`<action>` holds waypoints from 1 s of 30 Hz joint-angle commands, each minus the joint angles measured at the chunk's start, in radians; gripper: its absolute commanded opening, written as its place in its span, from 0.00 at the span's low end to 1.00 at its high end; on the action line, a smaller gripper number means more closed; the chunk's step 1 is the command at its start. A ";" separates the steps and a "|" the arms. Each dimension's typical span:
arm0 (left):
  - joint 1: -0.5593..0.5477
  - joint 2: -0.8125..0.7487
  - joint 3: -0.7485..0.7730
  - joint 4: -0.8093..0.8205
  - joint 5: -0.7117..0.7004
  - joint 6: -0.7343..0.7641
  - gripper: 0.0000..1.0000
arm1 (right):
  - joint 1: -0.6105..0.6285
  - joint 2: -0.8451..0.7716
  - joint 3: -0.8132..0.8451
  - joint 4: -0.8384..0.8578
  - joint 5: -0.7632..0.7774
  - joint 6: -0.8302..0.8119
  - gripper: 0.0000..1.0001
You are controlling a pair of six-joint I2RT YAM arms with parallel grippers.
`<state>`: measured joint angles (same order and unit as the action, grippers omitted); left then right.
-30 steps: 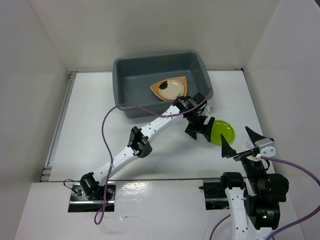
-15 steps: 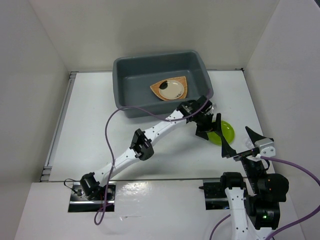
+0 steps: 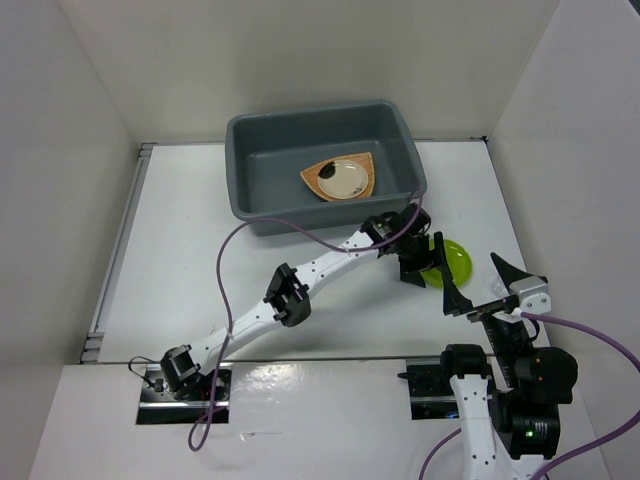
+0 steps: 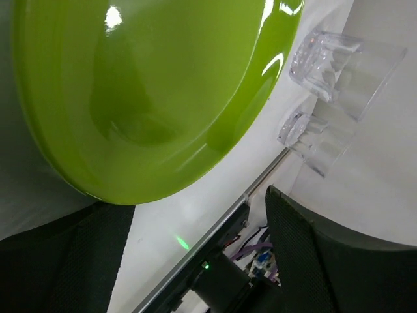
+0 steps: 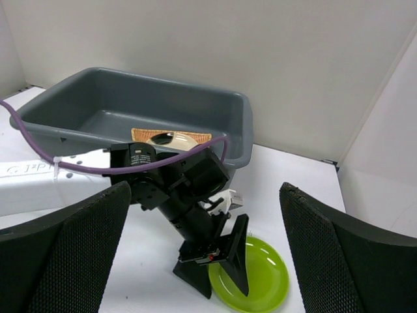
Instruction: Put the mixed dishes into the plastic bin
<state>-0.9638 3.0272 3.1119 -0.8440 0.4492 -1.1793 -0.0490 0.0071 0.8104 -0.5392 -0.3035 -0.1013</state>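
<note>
The lime-green plate [image 3: 452, 262] lies on the table right of the dark grey plastic bin [image 3: 260, 170]. My left gripper [image 3: 424, 264] is open and low at the plate's left edge, one finger over the plate and one beside it. In the left wrist view the plate [image 4: 150, 98] fills the upper left, and two small clear glasses stand beyond it. The orange-tan fan-shaped plate [image 3: 318, 178] lies in the bin with the small cream plate [image 3: 348, 178] on it. My right gripper [image 3: 482, 290] is open, empty and raised near its base.
White walls close in the table on the left, back and right. The left arm's purple cable [image 3: 300, 222] loops past the bin's near wall. The right wrist view shows the bin [image 5: 78, 117], the green plate [image 5: 260, 283] and the left gripper [image 5: 218, 270].
My left gripper has moved right and lower, from beside the green plate to straddling its left edge. The right arm and the dishes have not moved.
</note>
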 commanded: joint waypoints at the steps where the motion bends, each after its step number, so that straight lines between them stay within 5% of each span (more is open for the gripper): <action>1: 0.000 0.028 0.019 -0.035 -0.084 -0.029 0.85 | -0.008 -0.068 -0.001 0.035 -0.005 0.008 0.99; 10: 0.000 0.028 0.019 -0.035 -0.148 -0.071 0.51 | -0.008 -0.068 -0.001 0.035 -0.005 0.008 0.99; 14: 0.000 0.028 0.019 -0.047 -0.168 -0.081 0.24 | -0.008 -0.068 -0.001 0.035 -0.005 0.008 0.99; 17: 0.000 0.028 0.019 -0.059 -0.196 -0.091 0.14 | -0.008 -0.068 -0.001 0.035 -0.005 0.008 0.99; 22: 0.000 0.019 0.019 -0.093 -0.234 -0.091 0.04 | -0.008 -0.068 -0.001 0.035 -0.014 0.008 0.99; 27: 0.000 0.010 0.019 -0.102 -0.259 -0.091 0.04 | -0.008 -0.068 -0.001 0.035 -0.014 0.008 0.99; 30: 0.000 0.010 0.019 -0.102 -0.248 -0.091 0.18 | -0.008 -0.068 -0.001 0.035 -0.014 0.008 0.99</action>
<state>-0.9741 3.0402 3.1119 -0.9047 0.2577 -1.2625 -0.0494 0.0071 0.8104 -0.5392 -0.3107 -0.1013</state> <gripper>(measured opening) 0.128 0.990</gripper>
